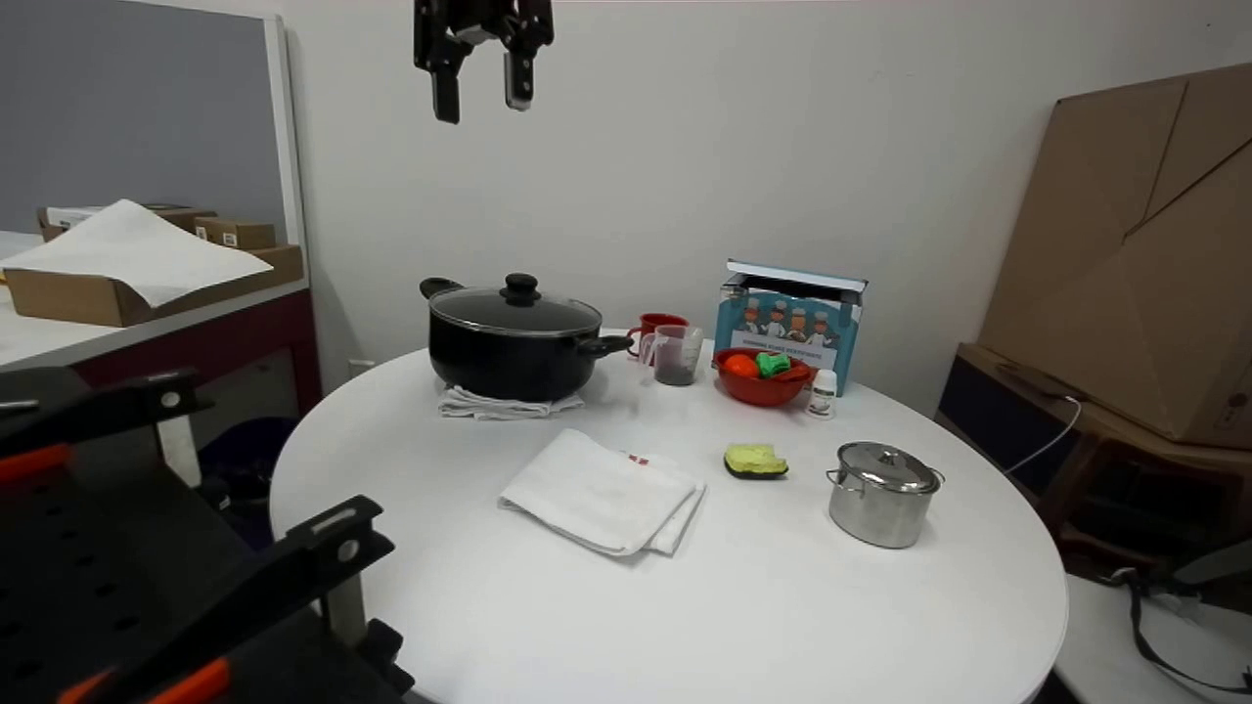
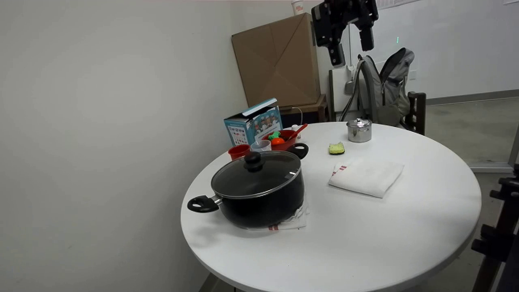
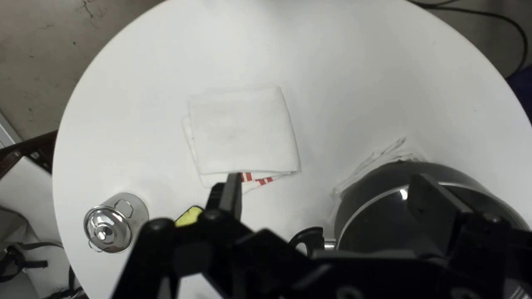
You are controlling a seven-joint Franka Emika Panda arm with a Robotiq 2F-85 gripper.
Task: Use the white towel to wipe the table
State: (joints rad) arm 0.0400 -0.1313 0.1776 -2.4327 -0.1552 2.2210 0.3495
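Observation:
A folded white towel (image 1: 602, 492) with small red stripes lies flat on the round white table (image 1: 782, 626). It also shows in an exterior view (image 2: 367, 176) and in the wrist view (image 3: 245, 133). My gripper (image 1: 482, 111) hangs high above the table, well above the towel, and touches nothing. Its two fingers are spread apart with nothing between them, as an exterior view (image 2: 352, 56) and the wrist view (image 3: 327, 177) show. A second white cloth (image 1: 504, 405) lies under the black pot (image 1: 514, 352).
A yellow sponge (image 1: 754, 460) and a steel pot (image 1: 884, 499) stand beside the towel. A red bowl (image 1: 758, 389) with toy food, a clear measuring cup (image 1: 676, 354), a red cup (image 2: 239, 151), a white bottle (image 1: 823, 394) and a blue box (image 1: 787, 323) stand near the wall.

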